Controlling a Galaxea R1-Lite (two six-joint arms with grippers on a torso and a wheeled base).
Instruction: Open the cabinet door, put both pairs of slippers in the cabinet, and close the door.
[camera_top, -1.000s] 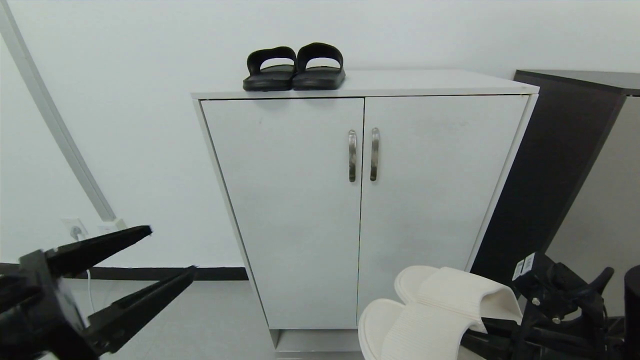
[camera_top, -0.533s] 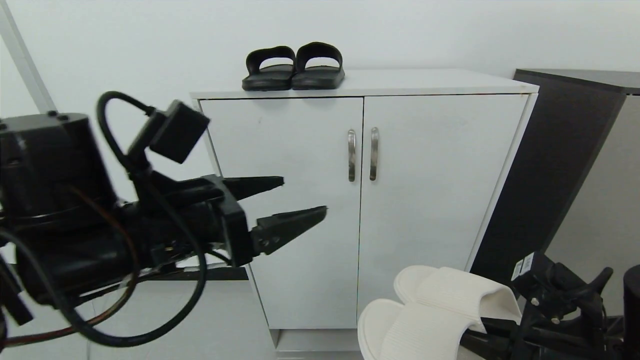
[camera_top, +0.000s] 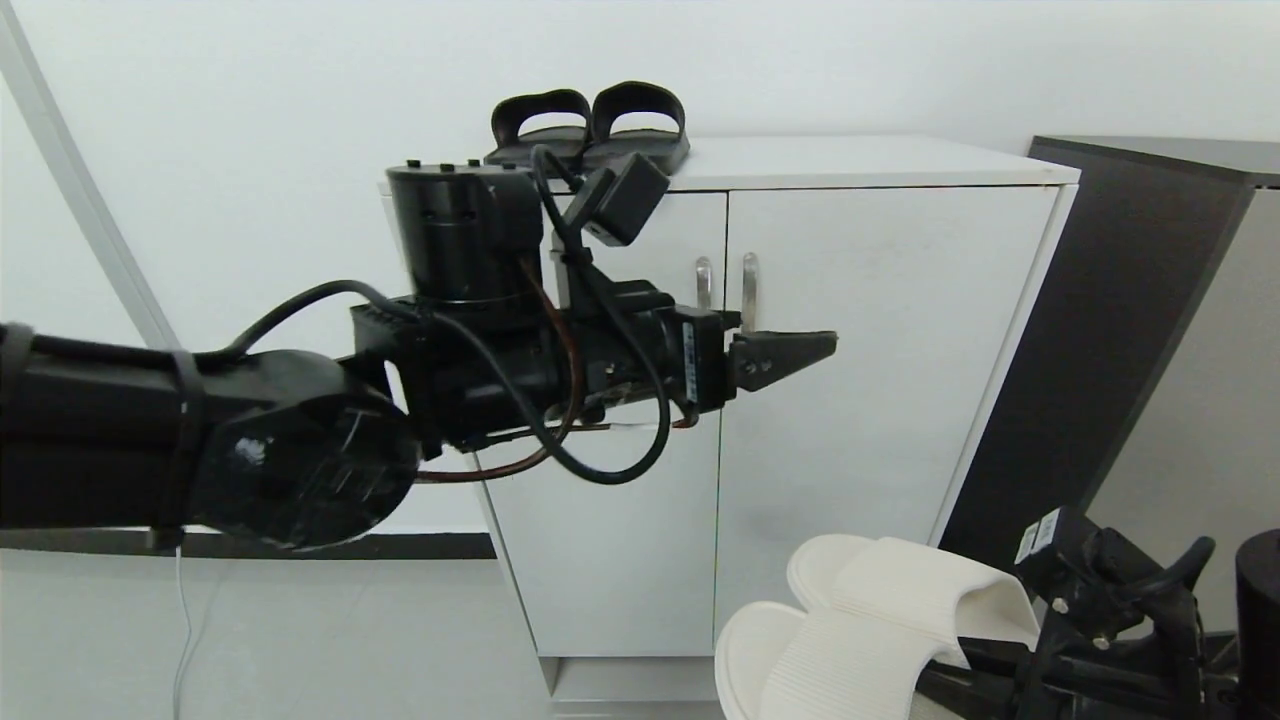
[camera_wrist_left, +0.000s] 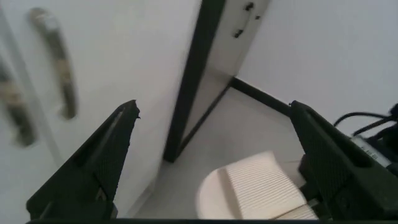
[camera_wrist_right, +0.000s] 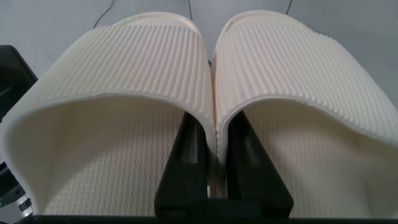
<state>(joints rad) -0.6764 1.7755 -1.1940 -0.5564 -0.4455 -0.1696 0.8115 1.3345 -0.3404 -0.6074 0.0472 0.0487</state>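
Cabinet (camera_top: 880, 400): both doors shut, flat pale panels, two upright metal bar handles (camera_top: 749, 290) at the centre seam. Left gripper (camera_top: 795, 357) sits in front of the doors at handle height, just beside the handles; jaws spread wide, holding nothing; contact with the handles cannot be determined. Black slippers (camera_top: 590, 125), smooth and moulded, lie side by side on the cabinet top, towards its left end. White slippers (camera_top: 880, 610), with ribbed straps and dimpled footbeds, sit low in front of the right door; right gripper (camera_wrist_right: 216, 149) is clamped on their two adjoining strap edges
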